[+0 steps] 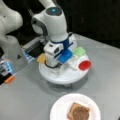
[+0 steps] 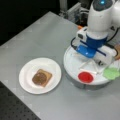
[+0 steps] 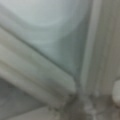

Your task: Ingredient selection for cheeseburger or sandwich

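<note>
No readable text, label, brand, number or sign anywhere in these views.
</note>
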Controlling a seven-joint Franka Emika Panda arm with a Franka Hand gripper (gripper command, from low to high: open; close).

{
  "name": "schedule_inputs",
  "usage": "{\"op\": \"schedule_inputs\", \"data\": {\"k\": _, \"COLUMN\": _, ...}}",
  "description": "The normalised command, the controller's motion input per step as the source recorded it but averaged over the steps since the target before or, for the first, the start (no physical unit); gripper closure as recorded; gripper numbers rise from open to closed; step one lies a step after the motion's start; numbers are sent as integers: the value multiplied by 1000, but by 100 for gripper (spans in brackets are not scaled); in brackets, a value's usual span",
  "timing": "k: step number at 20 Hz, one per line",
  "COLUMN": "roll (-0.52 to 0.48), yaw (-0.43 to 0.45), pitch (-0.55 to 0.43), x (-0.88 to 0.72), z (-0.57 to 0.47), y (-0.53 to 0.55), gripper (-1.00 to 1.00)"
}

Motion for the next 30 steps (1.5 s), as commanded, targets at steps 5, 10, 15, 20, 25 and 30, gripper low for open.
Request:
{"op": "schedule_inputs", "data": {"k": 5, "roll": 103, "yaw": 507, "pitch": -53, "x": -101, "z": -416, "y": -149, "gripper": -100}}
{"op": "schedule_inputs", "data": {"k": 10, "roll": 168, "yaw": 382, "pitch": -13, "x": -43, "z": -473, "y": -138, "gripper": -100}}
{"op": "schedule_inputs", "data": {"k": 15, "roll": 220, "yaw": 245, "pitch": -5, "x": -11, "z": -498, "y": -93, "gripper": -100}}
{"op": "schedule_inputs", "data": {"k": 20, "roll": 279, "yaw": 255, "pitch": 24, "x": 25, "z": -567, "y": -79, "gripper": -100}}
{"op": "schedule_inputs", "data": {"k": 25, "roll": 134, "yaw": 397, "pitch": 282, "x": 44, "z": -599, "y": -87, "gripper": -100}}
{"op": "schedule_inputs", "data": {"k": 30, "roll": 62, "yaw": 507, "pitch": 380, "x": 150, "z": -591, "y": -34, "gripper": -100}}
